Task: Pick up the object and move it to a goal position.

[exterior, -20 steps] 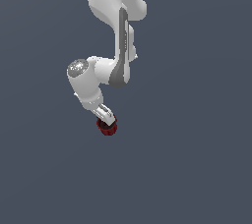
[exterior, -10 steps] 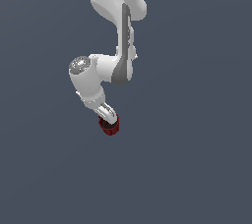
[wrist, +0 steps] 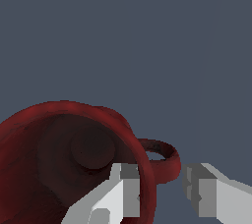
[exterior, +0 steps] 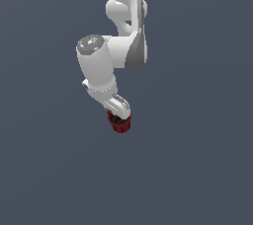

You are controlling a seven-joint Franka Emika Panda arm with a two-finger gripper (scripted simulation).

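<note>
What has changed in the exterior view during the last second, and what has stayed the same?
The end effector and the dark red mug at its tip have shifted slightly toward the exterior view's right, and the arm's upper links have turned. The mug has stayed at the end effector throughout; in the wrist view one finger is inside the mug and the other is outside its wall, beside the handle.

Wrist view: mug [wrist: 74, 164] cut off at pic edge; ext view: end effector [exterior: 120, 112] hides its top.

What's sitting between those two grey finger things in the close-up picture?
In the wrist view, one finger sits inside the mug and the other outside. Between them are the mug's rim wall and the base of its handle, then a gap.
</note>
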